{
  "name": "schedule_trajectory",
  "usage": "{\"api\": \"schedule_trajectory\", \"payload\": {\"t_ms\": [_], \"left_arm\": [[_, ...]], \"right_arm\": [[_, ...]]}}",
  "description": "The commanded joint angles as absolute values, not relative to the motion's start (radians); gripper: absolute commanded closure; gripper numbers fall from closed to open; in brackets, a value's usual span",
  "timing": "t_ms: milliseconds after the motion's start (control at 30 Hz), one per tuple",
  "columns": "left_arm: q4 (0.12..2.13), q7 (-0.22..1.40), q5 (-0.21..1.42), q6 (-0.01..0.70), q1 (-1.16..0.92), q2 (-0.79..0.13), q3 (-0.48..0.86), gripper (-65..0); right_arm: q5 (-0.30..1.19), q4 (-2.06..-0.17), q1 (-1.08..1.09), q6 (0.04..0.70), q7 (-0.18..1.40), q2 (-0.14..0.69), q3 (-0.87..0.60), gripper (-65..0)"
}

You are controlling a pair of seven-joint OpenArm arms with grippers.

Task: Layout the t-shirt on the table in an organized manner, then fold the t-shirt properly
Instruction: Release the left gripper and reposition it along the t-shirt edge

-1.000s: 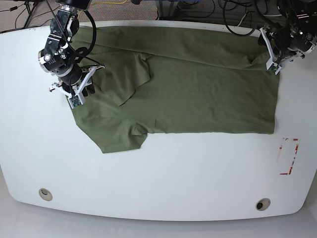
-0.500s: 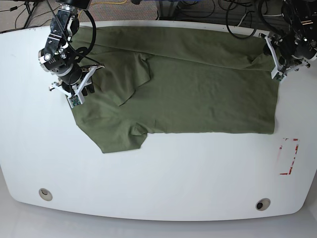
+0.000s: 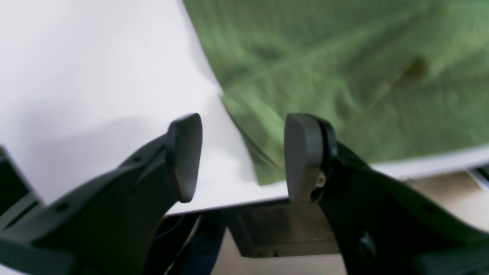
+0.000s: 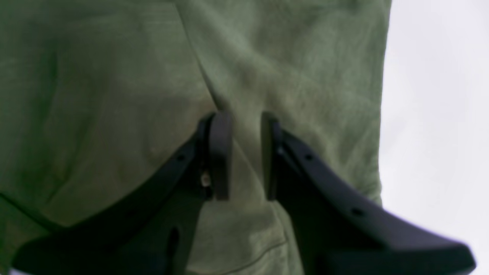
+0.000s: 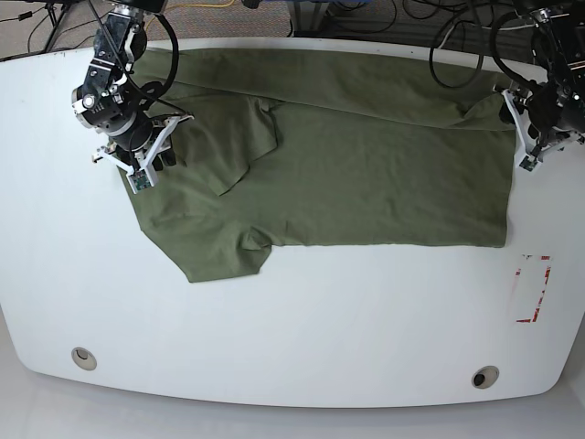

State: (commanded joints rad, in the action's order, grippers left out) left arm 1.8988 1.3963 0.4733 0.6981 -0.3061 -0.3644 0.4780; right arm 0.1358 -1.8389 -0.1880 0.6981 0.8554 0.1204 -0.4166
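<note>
The olive-green t-shirt lies spread across the far half of the white table, with a sleeve bunched at its left and a wrinkled far edge. At the shirt's left edge my right gripper is down on the cloth. In the right wrist view that right gripper is slightly open, with no cloth between its fingers. My left gripper hovers just off the shirt's far right corner. In the left wrist view the left gripper is open and holds nothing, and the t-shirt corner lies beyond it.
A red tape rectangle marks the table at the right. Two round metal grommets sit near the front edge. Cables hang behind the far edge. The table's edge runs close under the left gripper.
The left arm has drawn away to the right and slightly forward, off the shirt's corner. The right gripper has shifted a little toward the far edge, still on the cloth.
</note>
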Motion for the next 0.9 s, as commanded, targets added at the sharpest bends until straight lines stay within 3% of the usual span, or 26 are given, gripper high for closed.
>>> {"api": "schedule_trajectory", "payload": {"t_ms": [300, 400, 533, 600, 900], "left_arm": [[1.910, 1.396, 0.582, 0.698, -0.397, -0.361, 0.476, -30.0], [1.908, 1.395, 0.584, 0.698, -0.400, -0.358, 0.478, -22.8], [1.903, 1.383, 0.584, 0.698, -0.412, -0.357, 0.481, -8.1], [1.902, 1.383, 0.584, 0.698, -0.414, -0.357, 0.479, -5.1], [1.883, 1.383, 0.584, 0.698, -0.414, -0.357, 0.479, -4.0]], "right_arm": [[0.137, -1.839, -0.188, 0.698, 0.855, 0.120, -0.417, -12.4], [0.137, -1.839, -0.188, 0.698, 0.855, 0.120, -0.417, -12.4], [0.137, -1.837, -0.188, 0.698, 0.855, 0.120, -0.415, -12.4], [0.137, -1.837, -0.188, 0.698, 0.855, 0.120, -0.415, -12.4], [0.139, -1.837, -0.188, 0.698, 0.855, 0.120, -0.415, -12.4]]}}
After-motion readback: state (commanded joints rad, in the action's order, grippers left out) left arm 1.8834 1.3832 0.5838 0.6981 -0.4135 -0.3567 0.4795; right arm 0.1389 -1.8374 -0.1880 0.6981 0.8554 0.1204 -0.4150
